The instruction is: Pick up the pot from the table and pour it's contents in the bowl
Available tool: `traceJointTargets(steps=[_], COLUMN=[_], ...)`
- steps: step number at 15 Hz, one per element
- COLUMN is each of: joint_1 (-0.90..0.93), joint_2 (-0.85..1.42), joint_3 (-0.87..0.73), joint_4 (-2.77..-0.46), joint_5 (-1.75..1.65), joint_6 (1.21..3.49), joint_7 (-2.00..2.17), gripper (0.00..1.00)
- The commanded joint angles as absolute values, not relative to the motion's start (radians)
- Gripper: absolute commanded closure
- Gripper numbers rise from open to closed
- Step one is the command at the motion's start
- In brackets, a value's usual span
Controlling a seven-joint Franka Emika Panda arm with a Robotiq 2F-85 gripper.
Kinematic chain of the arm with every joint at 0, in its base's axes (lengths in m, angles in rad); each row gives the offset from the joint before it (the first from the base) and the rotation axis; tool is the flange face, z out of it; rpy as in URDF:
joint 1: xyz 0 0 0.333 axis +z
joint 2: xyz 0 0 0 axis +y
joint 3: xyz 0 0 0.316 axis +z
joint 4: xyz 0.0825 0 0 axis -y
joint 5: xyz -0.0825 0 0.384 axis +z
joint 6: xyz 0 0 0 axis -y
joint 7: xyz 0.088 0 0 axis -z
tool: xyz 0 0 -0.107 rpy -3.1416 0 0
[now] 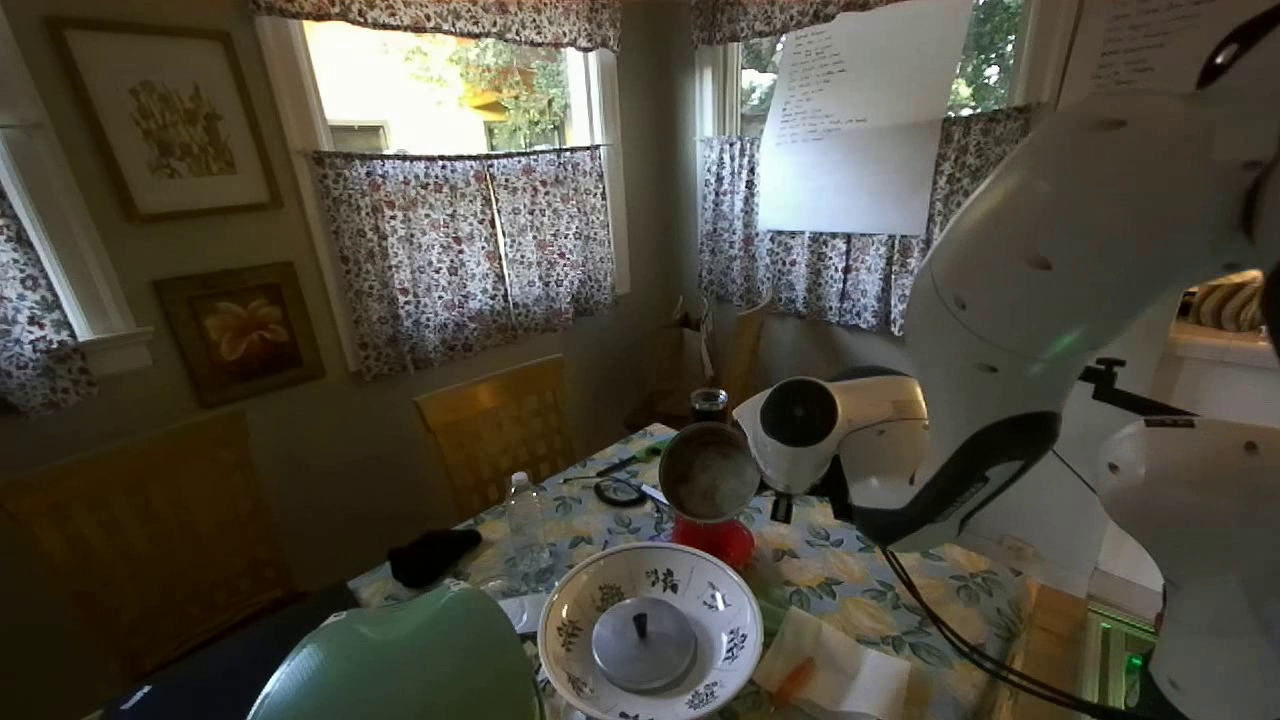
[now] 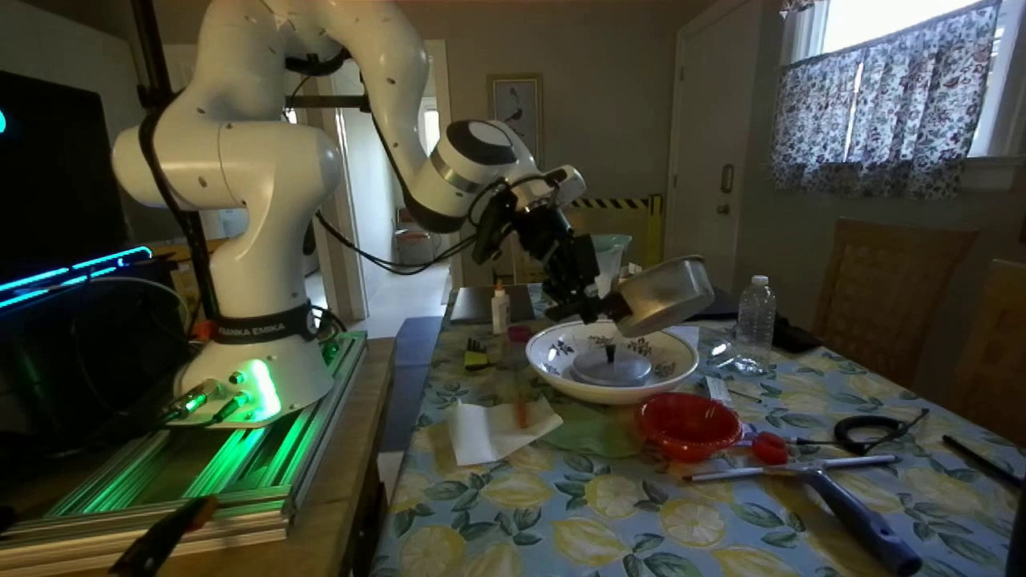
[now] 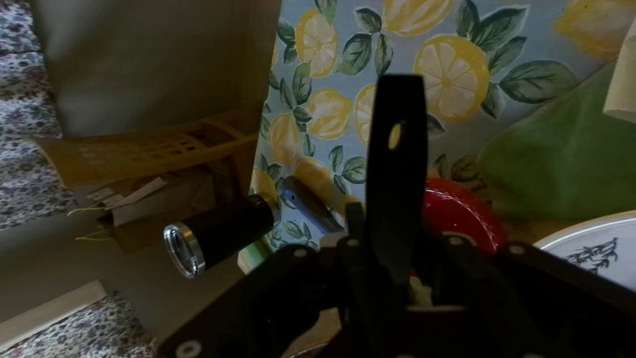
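Inside the worktop (image 2: 593,521) edges, fingers (image 3: 356,253) tightly pinch the round grey metal pot (image 2: 667,296), mouth tipped toward the wide white bowl (image 1: 715,668).

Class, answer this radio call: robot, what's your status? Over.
Gripper clamped on dark handle of pot. Pot raised and tilted. Lid lying in bowl. No obstruction evident between pot and bowl.

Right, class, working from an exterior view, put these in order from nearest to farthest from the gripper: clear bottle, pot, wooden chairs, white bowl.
1. Pot: tilted, held by the gripper.
2. White bowl: lower, on the table.
3. Clear bottle: on the table, right of the bowl in this view.
4. Wooden chairs: past the table's edge, farther right.
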State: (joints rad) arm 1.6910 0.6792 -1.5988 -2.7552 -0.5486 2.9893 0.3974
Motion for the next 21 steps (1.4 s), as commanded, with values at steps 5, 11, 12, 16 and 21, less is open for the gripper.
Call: traceJointTargets(steps=[5,11,12,16,21], joint_1=[1.742,1.752,1.76,1.792,1.83], joint_2=[0.723,0.819,0.851,0.946,1.053], joint_3=[-1.592,-1.55,-1.536,-1.513,-1.507], joint_4=[-2.755,-2.737,-2.715,-2.648,-2.59], joint_5=[-0.549,-0.395,-0.369,-0.359,-0.406], joint_6=[2.948,2.898,2.844,2.716,2.603], joint_7=[0.432,0.309,0.274,0.195,0.15], gripper=[0.75,0.94,0.94,0.94,0.94])
